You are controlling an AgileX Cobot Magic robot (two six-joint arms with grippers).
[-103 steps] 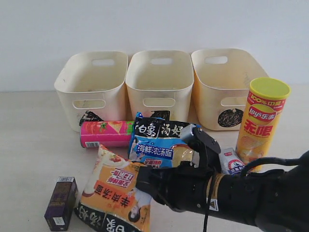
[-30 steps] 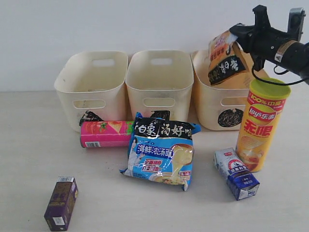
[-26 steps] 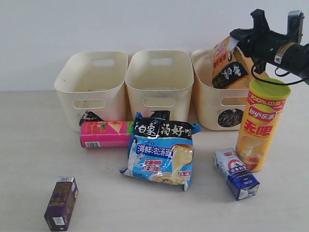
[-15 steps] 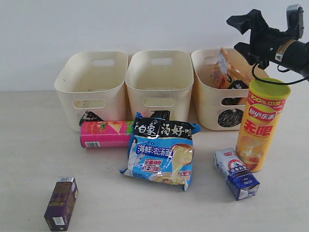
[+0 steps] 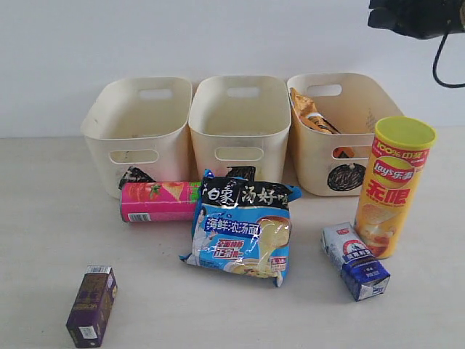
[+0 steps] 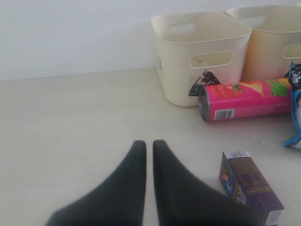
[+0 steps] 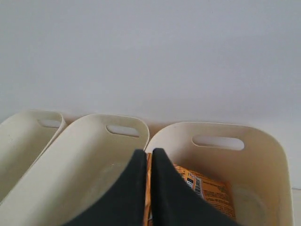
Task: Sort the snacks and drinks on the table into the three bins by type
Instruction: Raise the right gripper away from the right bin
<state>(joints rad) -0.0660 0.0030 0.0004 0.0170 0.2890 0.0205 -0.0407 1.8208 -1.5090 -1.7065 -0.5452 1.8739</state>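
The orange-black noodle packet [image 5: 311,120] lies inside the right, circle-marked bin [image 5: 363,91]. The middle bin [image 5: 240,120] and the left bin [image 5: 134,127] look empty. My right gripper [image 5: 379,16] hangs high above the right bin; the right wrist view shows it [image 7: 148,151] shut on nothing, above the packet [image 7: 209,188]. In front of the bins, the pink chip tube [image 5: 160,201] lies on its side and the blue-black noodle packet [image 5: 243,227] lies flat. The orange-yellow tube [image 5: 394,185] stands at the right, beside the blue-white carton [image 5: 354,260]. My left gripper [image 6: 148,143] is shut, held well above the table.
A white wall rises right behind the bins. The purple carton [image 5: 91,305] stands alone at the front left. In the left wrist view, bare table [image 6: 70,113] lies ahead of the fingers, with the left bin [image 6: 200,52] and pink tube [image 6: 244,100] beyond.
My right gripper carried the orange-black packet from the table up over the right bin and let go. The packet dropped inside; the gripper then rose toward the top right and shut.
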